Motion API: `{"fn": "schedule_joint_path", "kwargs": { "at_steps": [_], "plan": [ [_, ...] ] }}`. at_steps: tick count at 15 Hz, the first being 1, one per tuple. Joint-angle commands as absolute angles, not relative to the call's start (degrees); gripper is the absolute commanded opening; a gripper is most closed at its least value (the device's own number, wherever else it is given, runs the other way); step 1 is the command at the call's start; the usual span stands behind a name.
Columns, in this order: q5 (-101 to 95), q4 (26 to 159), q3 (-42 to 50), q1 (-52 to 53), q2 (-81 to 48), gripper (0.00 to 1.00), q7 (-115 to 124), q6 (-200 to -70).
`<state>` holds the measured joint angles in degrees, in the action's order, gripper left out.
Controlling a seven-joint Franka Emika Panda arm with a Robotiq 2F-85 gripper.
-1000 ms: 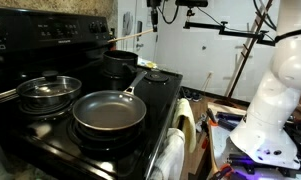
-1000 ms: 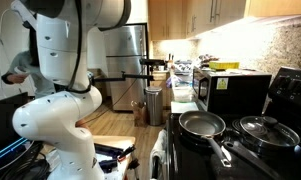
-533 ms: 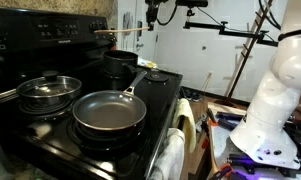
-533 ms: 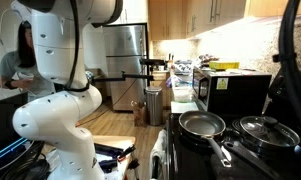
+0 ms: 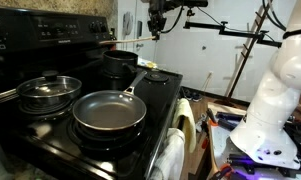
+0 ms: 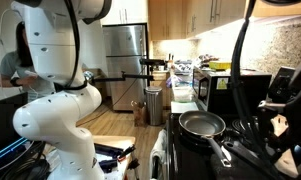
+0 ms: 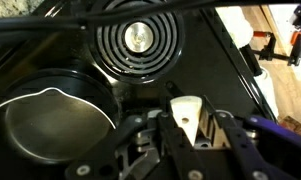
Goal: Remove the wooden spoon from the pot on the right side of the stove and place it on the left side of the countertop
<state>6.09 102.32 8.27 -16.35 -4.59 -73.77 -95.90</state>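
Arm: Since a second ago the wooden spoon (image 7: 186, 112) has swung from a slope to nearly level, and my arm (image 6: 241, 60) has come into an exterior view at 4 o'clock.

Checker: Jaws?

Arm: My gripper (image 7: 186, 135) is clamped on the spoon. The wrist view shows pale wood pinched between both fingers.

Checker: Where is it, and which way does it point?

Arm: It hangs clear above the stove (image 5: 162, 95). In an exterior view it reads as a thin strip running from the jaws toward 9 o'clock. It is faint, and I cannot tell which end leads.

Checker: What does the next move turn on?

Arm: Judgement only. The pot (image 7: 50, 135) sits at 8 o'clock of the jaws, so the spoon is free. The left countertop (image 6: 182, 95) lies beyond the frying pan (image 6: 200, 125). I would carry the long axis level.
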Motion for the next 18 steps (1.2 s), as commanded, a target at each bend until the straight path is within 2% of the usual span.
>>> {"fn": "schedule_joint_path", "kwargs": {
  "at_steps": [1,3,4,7,8,18],
  "plan": [
    [4.5,115.1,8.4,-13.5,4.8,0.07,-75.9,-104.9],
    [6.3,120.7,8.7,-12.3,8.9,0.07,-73.9,-106.9],
    [5.8,113.4,9.5,-12.1,2.8,0.30,-74.3,-103.5],
    [5.7,118.6,9.7,-11.1,7.2,0.30,-74.1,-104.8],
    [5.7,119.1,9.9,-11.0,7.8,0.07,-74.1,-104.9],
    [-3.6,119.6,4.9,-2.9,4.1,0.07,-83.6,-108.4]
  ]
}}
